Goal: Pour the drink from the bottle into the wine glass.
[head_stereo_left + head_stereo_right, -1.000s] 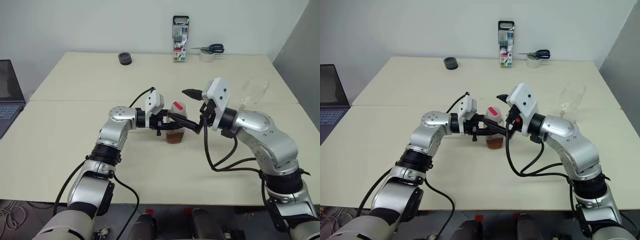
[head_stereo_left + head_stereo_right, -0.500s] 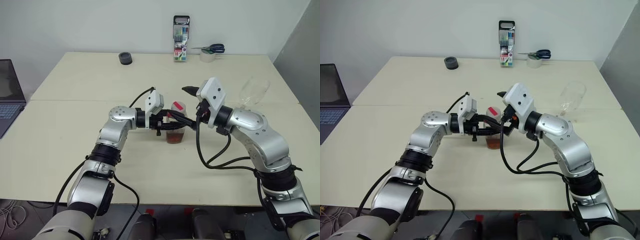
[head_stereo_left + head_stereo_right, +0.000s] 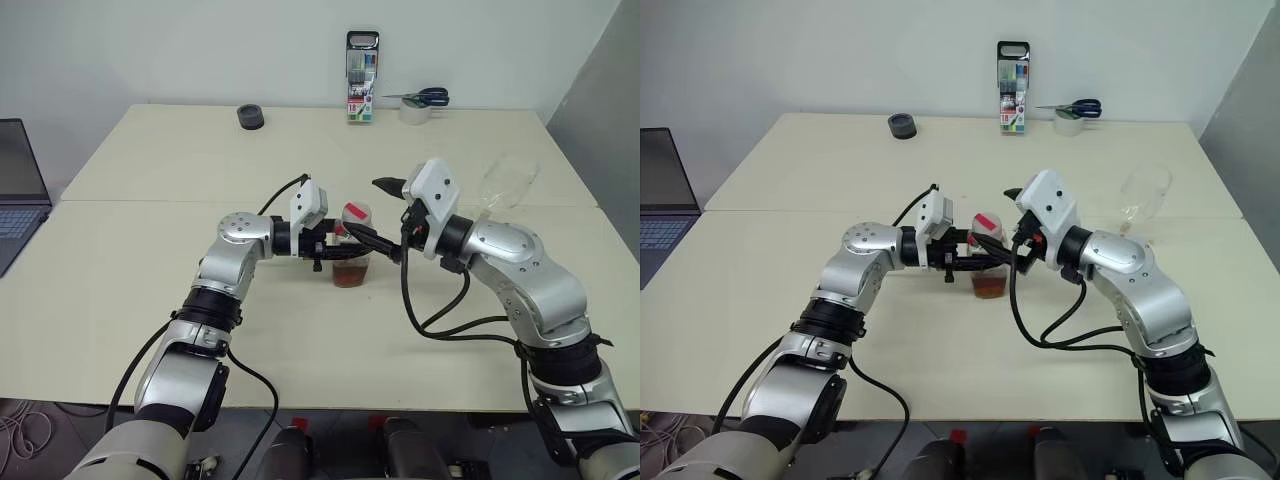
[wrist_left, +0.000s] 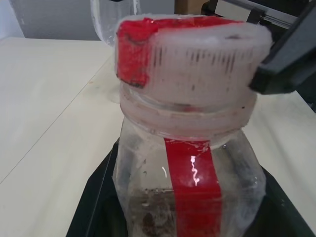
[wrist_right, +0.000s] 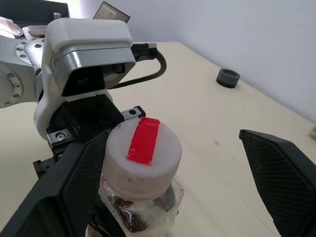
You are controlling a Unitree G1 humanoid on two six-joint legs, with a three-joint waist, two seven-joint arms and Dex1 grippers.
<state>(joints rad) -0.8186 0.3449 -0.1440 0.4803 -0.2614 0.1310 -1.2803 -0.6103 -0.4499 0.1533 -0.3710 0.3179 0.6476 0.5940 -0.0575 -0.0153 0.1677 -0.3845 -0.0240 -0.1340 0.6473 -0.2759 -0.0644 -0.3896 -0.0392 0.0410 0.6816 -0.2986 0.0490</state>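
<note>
Mid-worktop, the left pincer is clamped on the capped bottle, drink low inside. The right pincer straddles the cap, fingers spread wide. The wine glass stands near the right edge.

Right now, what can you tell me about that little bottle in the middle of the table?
The bottle is small, of clear ribbed plastic, with a red strip down its side and over its white cap. It stands upright near the middle of the table, cap on, with reddish-brown drink filling only its lower part. The left gripper is shut on its body. The right gripper is open around the cap: one of its fingers lies close beside the cap, the other stands well clear.
</note>
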